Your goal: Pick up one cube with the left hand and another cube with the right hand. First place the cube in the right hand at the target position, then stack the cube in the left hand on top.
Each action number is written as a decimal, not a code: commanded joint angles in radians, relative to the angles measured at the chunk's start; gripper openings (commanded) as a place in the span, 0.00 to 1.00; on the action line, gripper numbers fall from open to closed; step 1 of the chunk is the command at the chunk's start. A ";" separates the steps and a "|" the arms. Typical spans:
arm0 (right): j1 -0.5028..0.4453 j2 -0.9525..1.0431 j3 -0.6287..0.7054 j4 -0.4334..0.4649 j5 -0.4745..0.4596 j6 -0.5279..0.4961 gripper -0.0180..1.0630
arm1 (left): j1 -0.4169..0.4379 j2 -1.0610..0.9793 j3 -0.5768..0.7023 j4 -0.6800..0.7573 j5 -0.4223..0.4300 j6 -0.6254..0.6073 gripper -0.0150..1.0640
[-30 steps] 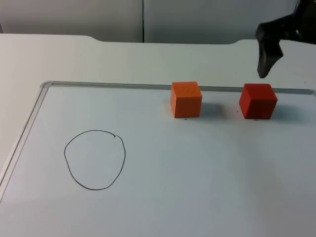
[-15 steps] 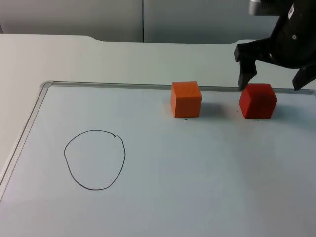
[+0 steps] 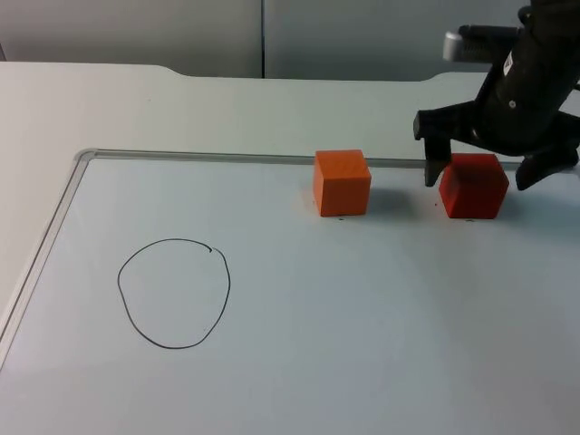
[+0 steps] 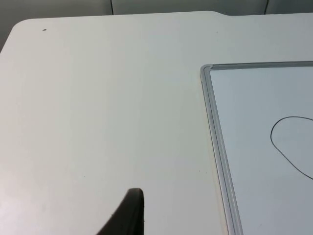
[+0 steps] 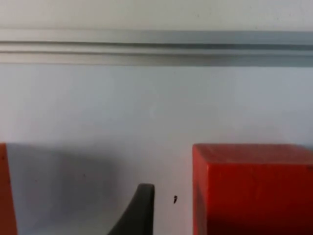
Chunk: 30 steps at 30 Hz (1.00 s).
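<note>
A red cube and an orange cube stand side by side on the whiteboard near its far edge. My right gripper is open and straddles the red cube, one finger on its left and the other at its right, neither clearly touching. In the right wrist view the red cube stands close beside a fingertip, with a sliver of the orange cube at the edge. A hand-drawn black circle marks the board's left part. My left gripper waits above bare table left of the board.
The whiteboard's grey frame runs along the far and left sides; its corner and part of the circle appear in the left wrist view. A grey partition wall closes the table's far end.
My right gripper has come down and to the left, from above and behind the red cube to around it. Neither cube has moved.
</note>
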<state>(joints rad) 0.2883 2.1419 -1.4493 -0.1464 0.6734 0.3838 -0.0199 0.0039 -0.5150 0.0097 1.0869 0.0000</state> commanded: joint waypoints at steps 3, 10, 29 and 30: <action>0.003 0.015 -0.009 -0.015 -0.019 0.009 0.79 | 0.002 -0.004 0.003 -0.003 -0.009 0.005 0.99; 0.003 0.017 -0.009 -0.015 -0.039 0.009 0.43 | 0.000 -0.004 0.003 -0.003 -0.009 0.005 0.99; 0.003 -0.495 -0.009 -0.140 0.014 -0.113 0.01 | 0.000 -0.004 0.003 -0.003 -0.009 0.005 0.99; 0.003 -0.564 -0.009 -0.138 0.014 -0.132 0.01 | 0.000 -0.004 0.003 -0.003 -0.009 0.005 0.99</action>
<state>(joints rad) 0.2883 1.6803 -1.4493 -0.2758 0.6766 0.2946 -0.0199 0.0039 -0.5150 0.0097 1.0869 0.0000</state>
